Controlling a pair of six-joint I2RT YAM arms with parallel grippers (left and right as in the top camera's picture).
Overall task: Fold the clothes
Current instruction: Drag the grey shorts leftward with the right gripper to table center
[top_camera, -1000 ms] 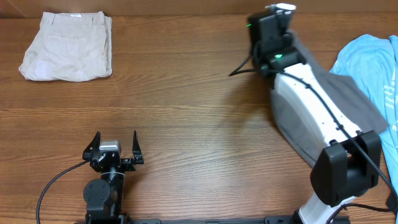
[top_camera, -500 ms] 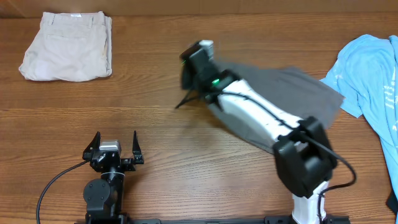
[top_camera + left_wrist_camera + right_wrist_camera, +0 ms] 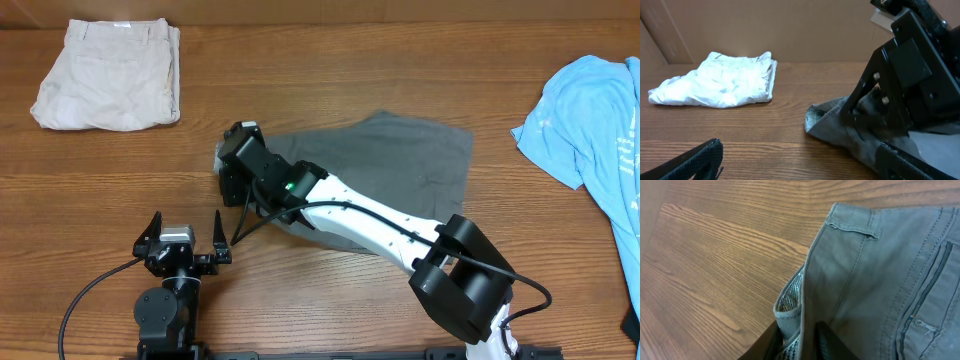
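The mid-grey shorts (image 3: 400, 165) lie spread across the table's middle. My right gripper (image 3: 232, 172) is opening at their waistband at the left corner, low over the wood. In the right wrist view the jaws (image 3: 799, 339) are parting around the folded waistband of the grey shorts (image 3: 880, 270), with a belt loop and a stitched pocket showing. The left wrist view shows the same corner of the shorts (image 3: 835, 125) under the right gripper (image 3: 875, 112). My left gripper (image 3: 187, 240) is open and empty near the front edge. Folded beige shorts (image 3: 108, 88) lie at the far left. The light-blue T-shirt (image 3: 590, 115) lies at the far right.
The right arm (image 3: 380, 230) stretches diagonally across the shorts from its base at the front right. The beige shorts also show in the left wrist view (image 3: 720, 85). A brown wall (image 3: 790, 25) backs the wooden table (image 3: 120, 190).
My right gripper has swept from the far right down to the left middle, dragging the grey shorts with it. The shorts now lie spread in the centre. The left arm has not moved.
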